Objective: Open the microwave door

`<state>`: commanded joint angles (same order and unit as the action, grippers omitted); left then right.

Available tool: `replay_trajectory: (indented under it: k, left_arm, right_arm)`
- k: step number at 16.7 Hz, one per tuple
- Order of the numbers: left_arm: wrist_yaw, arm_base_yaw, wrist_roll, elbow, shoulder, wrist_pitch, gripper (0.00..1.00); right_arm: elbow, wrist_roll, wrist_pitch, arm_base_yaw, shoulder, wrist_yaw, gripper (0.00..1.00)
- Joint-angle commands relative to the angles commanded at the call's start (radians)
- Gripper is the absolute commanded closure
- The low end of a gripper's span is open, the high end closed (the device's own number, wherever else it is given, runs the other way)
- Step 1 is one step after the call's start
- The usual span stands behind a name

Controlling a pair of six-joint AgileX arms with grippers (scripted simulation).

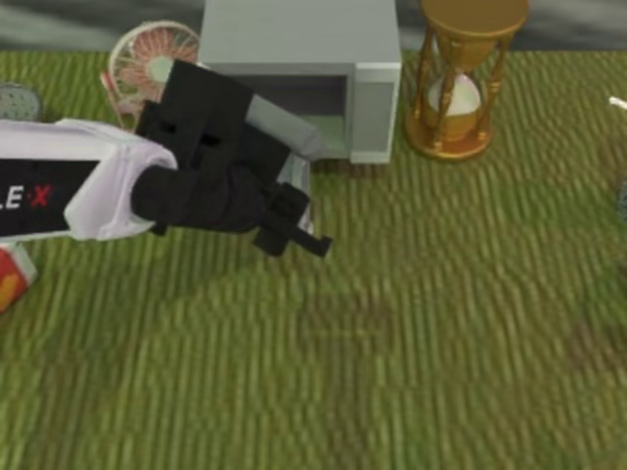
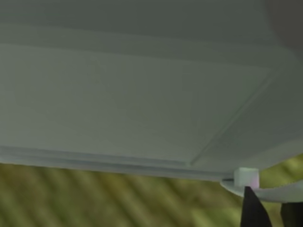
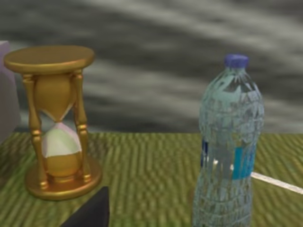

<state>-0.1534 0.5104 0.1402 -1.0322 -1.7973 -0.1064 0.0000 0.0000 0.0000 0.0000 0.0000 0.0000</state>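
Presently the microwave (image 1: 299, 59) stands at the far edge of the table (image 1: 441, 343), between a pink fan (image 1: 147, 59) on its left and a golden hourglass (image 1: 460, 78) on its right. The microwave door (image 1: 294, 132) is swung partly outward, exposing the dark cavity. The left gripper (image 1: 294, 233) sits at the door's free edge; whether its fingers are apart or together cannot be determined. The right wrist view shows a water bottle (image 3: 229, 151) near the hourglass.
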Motion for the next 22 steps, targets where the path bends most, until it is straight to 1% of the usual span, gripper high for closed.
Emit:
replay_trajectory:
  k: [6, 8, 13, 22]
  left_arm:
    - [0.000, 0.000, 0.000, 0.000, 0.000, 0.000, 1.00]
    - [-0.010, 0.006, -0.003, 0.002, -0.001, -0.002, 1.00]
    - [-0.039, -0.020, 0.047, 0.015, 0.014, -0.006, 1.00]
    - [-0.040, -0.021, 0.049, 0.016, 0.014, -0.007, 1.00]
  right_arm:
    - [0.000, 0.000, 0.000, 0.000, 0.000, 0.000, 0.00]
    - [0.000, 0.000, 0.000, 0.000, 0.000, 0.000, 0.00]
    - [0.000, 0.000, 0.000, 0.000, 0.000, 0.000, 0.00]
    - [0.000, 0.000, 0.000, 0.000, 0.000, 0.000, 0.00]
